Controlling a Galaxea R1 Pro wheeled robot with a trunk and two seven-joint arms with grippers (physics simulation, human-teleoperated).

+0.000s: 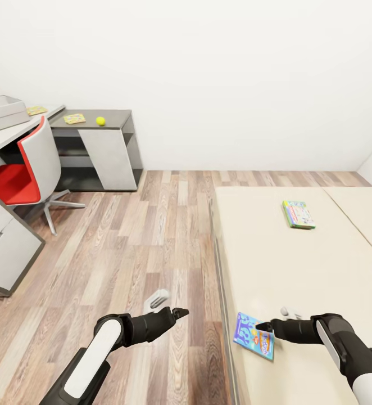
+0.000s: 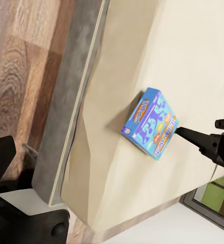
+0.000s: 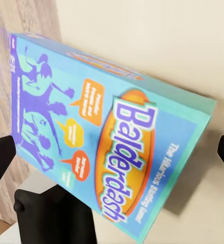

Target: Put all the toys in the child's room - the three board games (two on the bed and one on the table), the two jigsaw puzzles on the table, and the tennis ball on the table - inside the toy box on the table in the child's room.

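Balderdash is lying at the bed's near corner, the right gripper reaching it with fingers spread either side, not yet pinching; left gripper hanging over floor, whether spread I cannot tell; Monopoly waiting farther up; a jigsaw and ball sitting on the far table; toy box contents hidden; seemingly nothing packed.

I see the Balderdash box in bright blue with purple silhouettes, orange speech bubbles and an orange oval around white-edged purple lettering. It lies on my beige bed. The second board game is green-edged and multicoloured. The tennis ball is yellow-green; the chair is red and grey.
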